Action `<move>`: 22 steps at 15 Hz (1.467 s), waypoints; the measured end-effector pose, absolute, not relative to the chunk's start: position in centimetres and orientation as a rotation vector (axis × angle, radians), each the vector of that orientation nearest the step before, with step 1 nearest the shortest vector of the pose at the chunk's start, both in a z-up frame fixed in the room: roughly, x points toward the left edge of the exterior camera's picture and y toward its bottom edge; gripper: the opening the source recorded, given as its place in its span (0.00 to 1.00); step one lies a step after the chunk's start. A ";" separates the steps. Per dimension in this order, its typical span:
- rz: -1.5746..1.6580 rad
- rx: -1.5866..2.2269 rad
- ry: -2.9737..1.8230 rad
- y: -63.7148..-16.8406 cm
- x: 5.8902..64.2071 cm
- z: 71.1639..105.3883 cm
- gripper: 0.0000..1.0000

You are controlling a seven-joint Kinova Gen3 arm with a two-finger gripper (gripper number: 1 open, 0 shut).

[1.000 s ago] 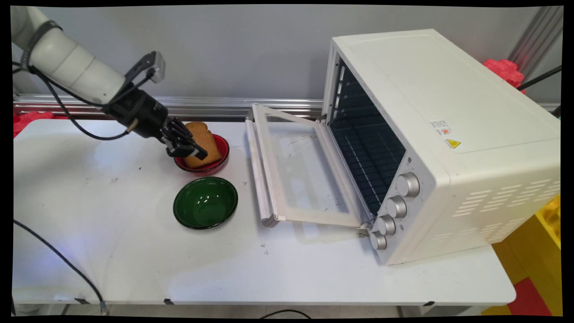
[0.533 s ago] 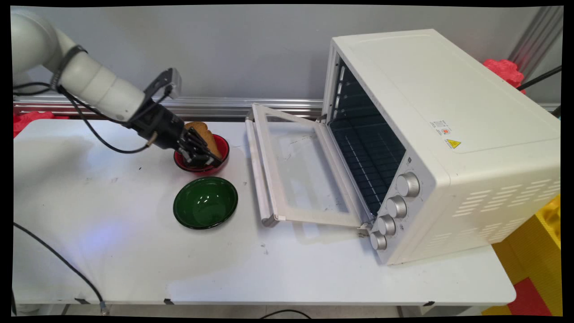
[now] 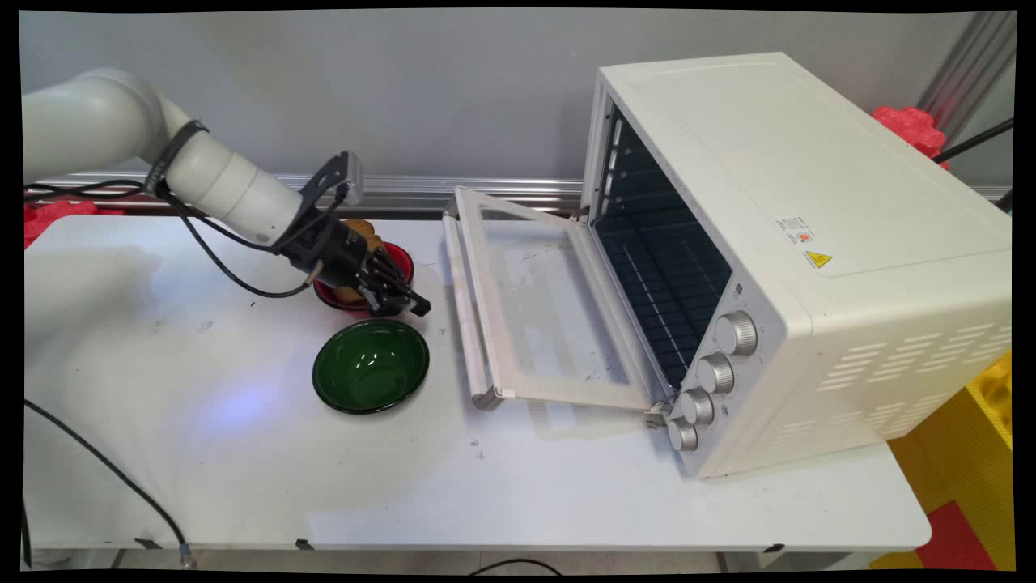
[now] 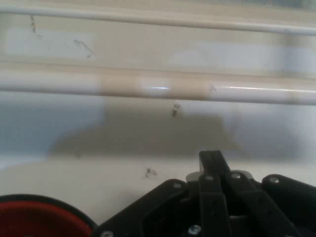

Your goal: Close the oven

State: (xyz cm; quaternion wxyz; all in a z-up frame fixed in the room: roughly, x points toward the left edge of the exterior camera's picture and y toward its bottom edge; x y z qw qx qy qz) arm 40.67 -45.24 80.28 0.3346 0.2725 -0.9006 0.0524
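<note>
Hangs low over the table: gripper (image 3: 411,304) with fingers pressed together and nothing seen between them; in the hand view (image 4: 211,158) only one joined tip rises from the folded black linkage. Sits above the near-right edge of the red bowl (image 3: 403,259), tips pointing down and to the right, towards the gap between that bowl and the oven door's handle (image 3: 464,308). Touches neither bowl nor handle as far as can be told.

Behind the wrist, partly hidden: a brown slice of bread (image 3: 370,236) leaning in the red bowl, apart from the fingers. Just below the gripper in the main view: an empty green bowl (image 3: 371,368), near the red one.

In the hand view: red bowl's rim (image 4: 39,217) at the lower left, the pale bar of the door handle (image 4: 158,89) running across ahead, bare table (image 4: 123,143) between.

Further right: white oven (image 3: 809,243), door (image 3: 550,316) dropped open onto the table, dark rack visible inside.

Reaches in from the upper left: white arm (image 3: 227,182), sloping downward to the right, black cables looping beneath it.
</note>
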 end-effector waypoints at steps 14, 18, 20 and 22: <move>0.157 0.628 -2.334 -47.8 38.7 77.3 0.00; 0.162 0.616 -2.328 -48.3 38.3 76.9 0.00; 0.164 0.610 -2.319 -48.5 38.1 76.9 0.00; 0.164 0.605 -2.305 -48.7 38.0 76.9 0.00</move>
